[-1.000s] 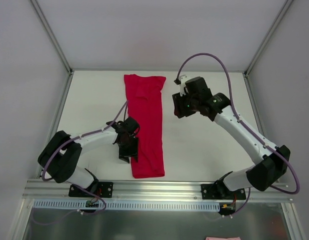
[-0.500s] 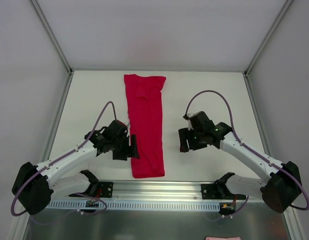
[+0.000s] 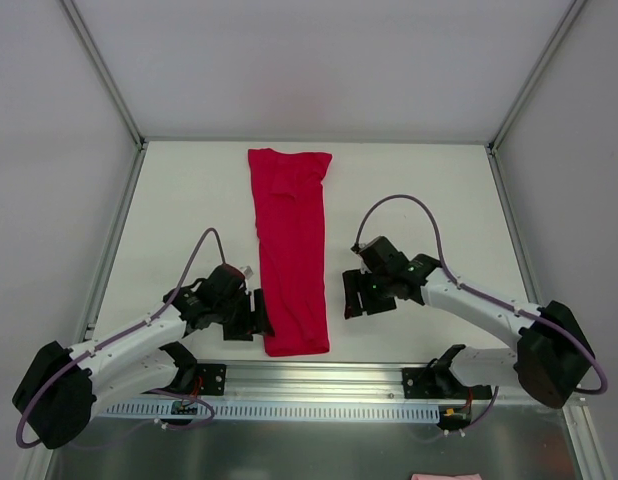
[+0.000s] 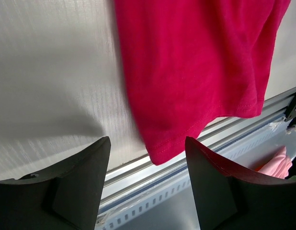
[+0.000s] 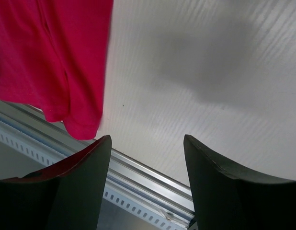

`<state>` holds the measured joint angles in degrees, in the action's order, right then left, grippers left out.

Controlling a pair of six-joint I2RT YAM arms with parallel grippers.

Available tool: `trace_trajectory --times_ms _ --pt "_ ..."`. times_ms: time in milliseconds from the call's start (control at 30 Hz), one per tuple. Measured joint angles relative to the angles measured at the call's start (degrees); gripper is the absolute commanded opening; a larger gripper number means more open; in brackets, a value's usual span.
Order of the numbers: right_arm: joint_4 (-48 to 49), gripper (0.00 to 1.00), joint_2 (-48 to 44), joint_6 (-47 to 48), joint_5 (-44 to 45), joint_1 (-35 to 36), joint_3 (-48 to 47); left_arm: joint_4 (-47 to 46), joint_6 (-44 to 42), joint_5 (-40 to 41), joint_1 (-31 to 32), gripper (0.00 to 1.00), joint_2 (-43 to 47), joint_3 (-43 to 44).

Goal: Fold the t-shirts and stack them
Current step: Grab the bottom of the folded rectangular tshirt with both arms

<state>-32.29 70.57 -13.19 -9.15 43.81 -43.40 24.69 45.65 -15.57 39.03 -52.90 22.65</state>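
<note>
**Both grippers open beside a long red t-shirt**

The left gripper [image 3: 257,313] stood with its jaws well apart and nothing between them. It sat low over the worktop [image 3: 189,200], just beside the left edge of the t-shirt [image 3: 291,250], close to the near hem. From the left wrist camera, the two dark fingers [image 4: 81,187] framed the shirt's near-left corner [image 4: 196,62], with the stitched hem running off to the right. Whether the fingers touched the cloth could not be told from there.

The right gripper [image 3: 351,297] was likewise spread wide and held nothing. It hovered near the shirt's right edge at about the same level as the left gripper, with a narrow strip of bare worktop between it and the cloth. Its own camera showed the red fabric [image 5: 47,52] up in the left corner, apart from the fingers [image 5: 220,187], with white worktop [image 5: 196,72] filling the rest.

The t-shirt itself lay flat as one long, narrow band down the middle of the worktop. It ran from near the far edge to just short of the metal rail [image 3: 319,378] at the front, with both grippers flanking its near end. Beyond the rail, a bit of pink cloth [image 4: 277,163] showed lower down.
</note>
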Motion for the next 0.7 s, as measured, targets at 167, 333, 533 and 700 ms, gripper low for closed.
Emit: trace_trajectory --times_ms 167,333,533,700 --pt "3.69 0.66 4.07 -2.16 -0.37 3.04 0.00 -3.30 1.22 -0.44 0.00 0.64 -0.44 -0.96" --pt "6.95 0.66 7.72 -3.89 -0.48 5.27 0.00 -6.91 2.91 -0.48 0.00 0.64 -0.22 -3.23" --pt "11.13 0.65 11.93 -5.79 -1.01 7.08 0.00 -10.47 4.33 -0.70 0.00 0.64 -0.63 -4.02" --pt "13.53 0.65 14.82 -7.45 -1.86 8.70 -0.42 -13.33 5.20 -0.68 0.00 0.62 -1.55 -4.44"
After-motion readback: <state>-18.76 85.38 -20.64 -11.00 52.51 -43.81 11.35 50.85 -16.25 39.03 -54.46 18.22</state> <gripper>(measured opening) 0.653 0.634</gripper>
